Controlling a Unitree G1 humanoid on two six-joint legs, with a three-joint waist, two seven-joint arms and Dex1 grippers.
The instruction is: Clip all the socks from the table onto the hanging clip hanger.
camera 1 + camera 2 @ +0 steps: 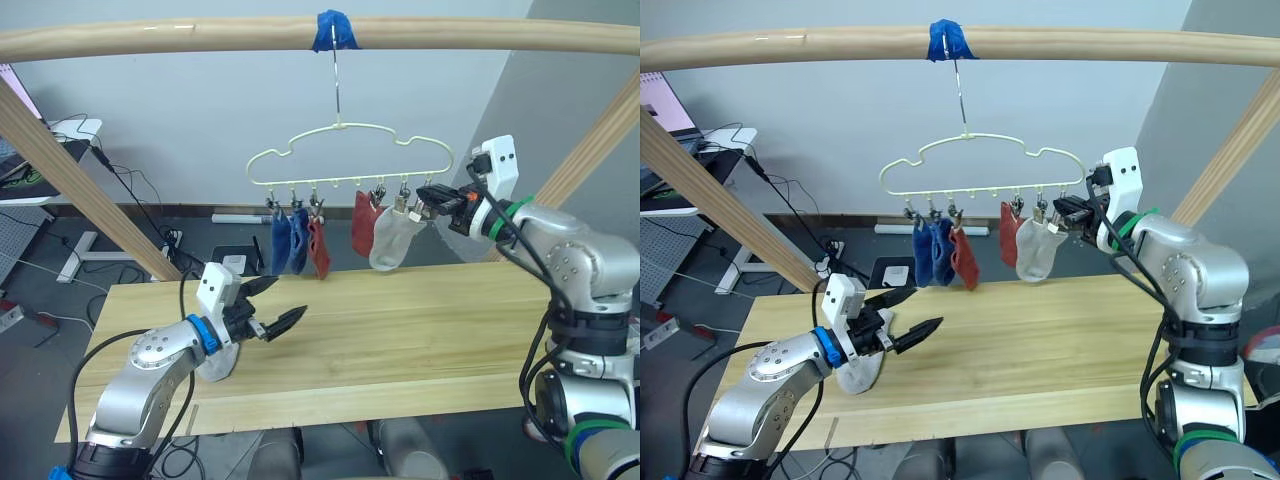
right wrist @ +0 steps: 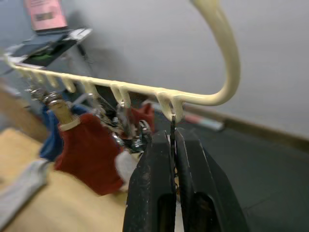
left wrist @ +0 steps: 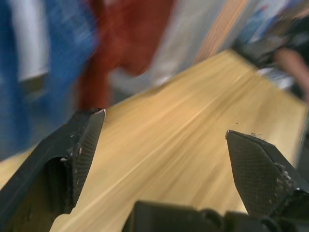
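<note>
Right hand (image 2: 173, 145) clenched on the end clip (image 2: 172, 126) of the clip hanger (image 1: 350, 155). Left hand (image 1: 272, 305) released, hovering over the counter (image 1: 420, 320). 5 socks (image 1: 300, 240) clipped on; 1 grey sock (image 1: 860, 372) under the left arm.

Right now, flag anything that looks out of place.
One grey sock lies on the table, partly under the open left gripper; five other socks hang from the hanger. The right gripper is shut on the end clip. Nothing looks damaged or askew.
</note>
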